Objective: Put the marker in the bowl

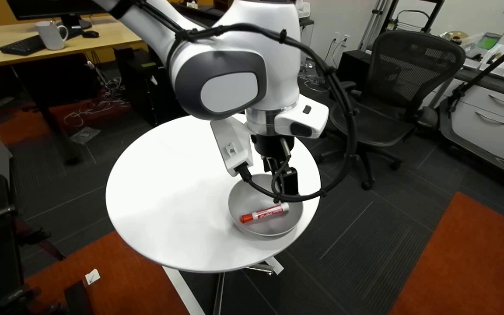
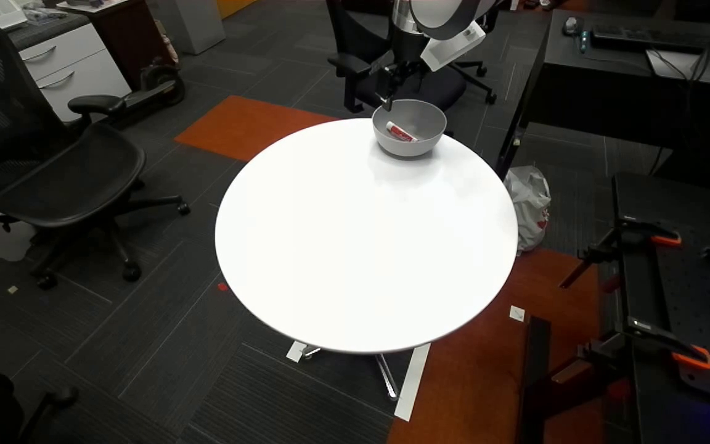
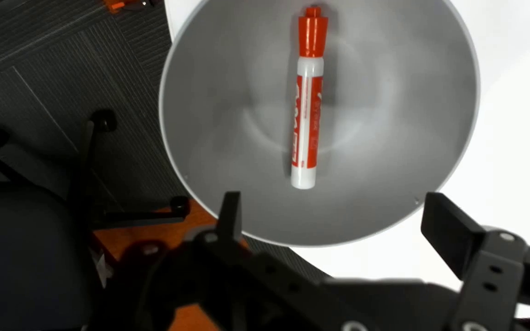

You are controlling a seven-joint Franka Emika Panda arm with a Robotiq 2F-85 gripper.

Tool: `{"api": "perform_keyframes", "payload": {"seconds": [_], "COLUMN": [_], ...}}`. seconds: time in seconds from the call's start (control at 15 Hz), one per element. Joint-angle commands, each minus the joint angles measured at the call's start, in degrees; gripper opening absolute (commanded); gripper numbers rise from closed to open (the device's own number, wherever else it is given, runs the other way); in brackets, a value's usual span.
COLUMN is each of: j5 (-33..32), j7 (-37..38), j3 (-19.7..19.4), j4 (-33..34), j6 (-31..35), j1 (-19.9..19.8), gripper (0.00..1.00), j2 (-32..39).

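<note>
The red and white marker (image 1: 264,213) lies on its side inside the round grey bowl (image 1: 244,201). The marker (image 2: 400,131) and the bowl (image 2: 427,123) show in both exterior views. In the wrist view the whole marker (image 3: 308,110) rests on the floor of the bowl (image 3: 394,138), with its red cap pointing up the picture. My gripper (image 3: 331,197) is open, with its two fingers wide apart and nothing between them. It hangs over the edge of the bowl, apart from the marker. The gripper (image 2: 386,102) also shows at the bowl's rim in an exterior view.
The bowl stands near the edge of a white round table (image 1: 169,192). A black cable loop (image 1: 348,131) hangs from the arm beside the bowl. Office chairs (image 1: 409,78) stand around the table. A desk with a white mug (image 1: 52,35) is at the back.
</note>
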Motion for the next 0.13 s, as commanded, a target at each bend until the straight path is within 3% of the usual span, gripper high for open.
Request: {"api": "perform_keyframes", "payload": {"seconds": [0.0,0.07], "j5": [0.1,0.1], "j7": [-0.1,-0.1], "j3": [-0.1,-0.1], "j4": [0.2,0.2], "j6": [-0.2,-0.2], "j1": [0.1,0.1], "gripper": [1.0,1.0], "j2": [0.0,0.1]}}
